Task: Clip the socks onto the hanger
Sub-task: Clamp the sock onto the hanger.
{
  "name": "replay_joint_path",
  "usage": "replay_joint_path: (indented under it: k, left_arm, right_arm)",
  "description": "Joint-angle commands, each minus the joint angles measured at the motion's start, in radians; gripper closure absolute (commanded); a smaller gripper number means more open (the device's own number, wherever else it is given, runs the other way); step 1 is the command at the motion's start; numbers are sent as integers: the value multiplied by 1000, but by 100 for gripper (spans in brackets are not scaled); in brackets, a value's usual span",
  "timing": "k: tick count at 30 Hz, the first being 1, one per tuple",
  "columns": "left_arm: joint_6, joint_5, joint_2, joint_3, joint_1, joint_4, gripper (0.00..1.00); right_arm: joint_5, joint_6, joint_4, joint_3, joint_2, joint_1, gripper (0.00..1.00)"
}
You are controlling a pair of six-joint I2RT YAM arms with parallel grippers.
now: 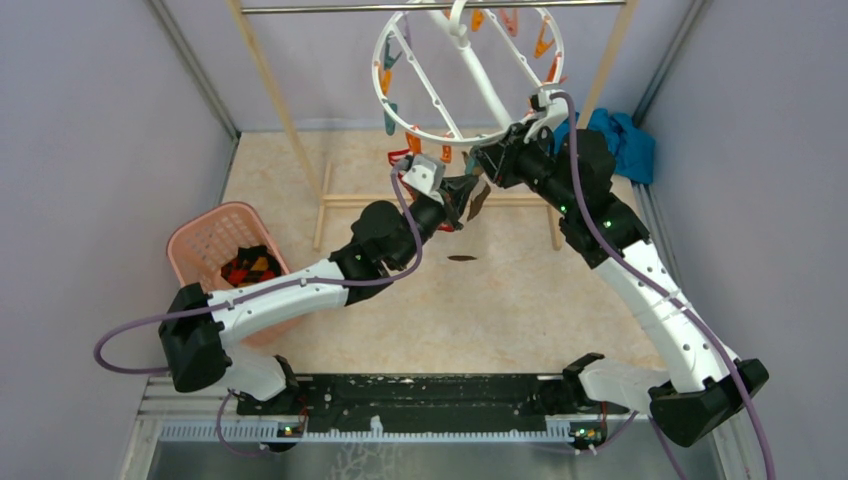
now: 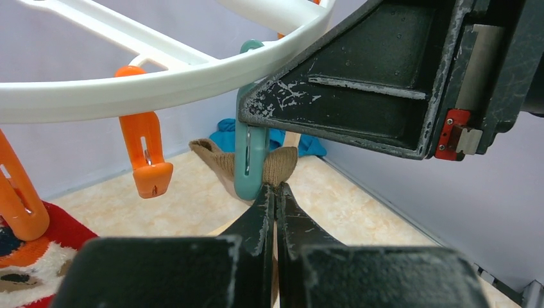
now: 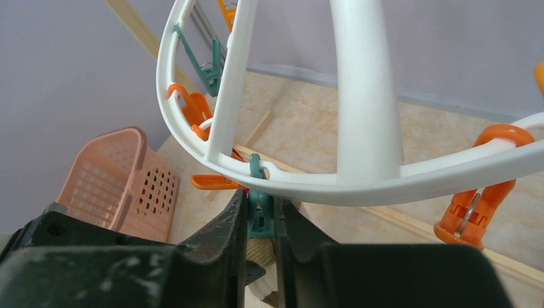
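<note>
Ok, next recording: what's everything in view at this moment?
hanger: one, white ring with cross bars, hung on the rack at the far side
clips: several, orange and teal, around the ring; exact count unclear
teal clip: one, on the ring's near rim
brown sock: one, at the teal clip's mouth
red patterned sock: one, below an orange clip
basket: one, pink, table's left side
basket socks: a few, black and red-orange, inside the basket
cloth: one, teal-blue, far right corner
rack: one, pale wood with a metal bar
left gripper: black, shut on the brown sock
right gripper: black, squeezing the teal clip
</note>
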Motion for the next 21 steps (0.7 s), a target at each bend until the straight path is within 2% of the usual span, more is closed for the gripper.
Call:
replay_joint_path:
  k: [1,4,11,14,16,18,21]
  left_arm:
    - [27,-17,-3,20,-4,58,100]
    - [38,-19,12,41,-5,54,100]
    - [98,-36,38,83,-5,46,99]
    - [100,-48,39,86,-5,47,80]
    - [98,-59,35,83,-5,49,58]
    - [98,-63,28,79,-5,48,41]
    - [97,-69,12,73,-4,40,25]
  right_arm:
    - [-15,10,-34,26,-32,-3,79]
    - [-15,10,-34,28,-35,-3,68]
    - [-18,8,-24,21,-47,-3,53]
    - [-16,2,-23,19,-56,-4,49]
    - [-12,0,-22,17,-64,-4,49]
    - [-9,-2,-22,12,-74,-3,48]
    - [-3,-3,-20,-2,-94,-3,48]
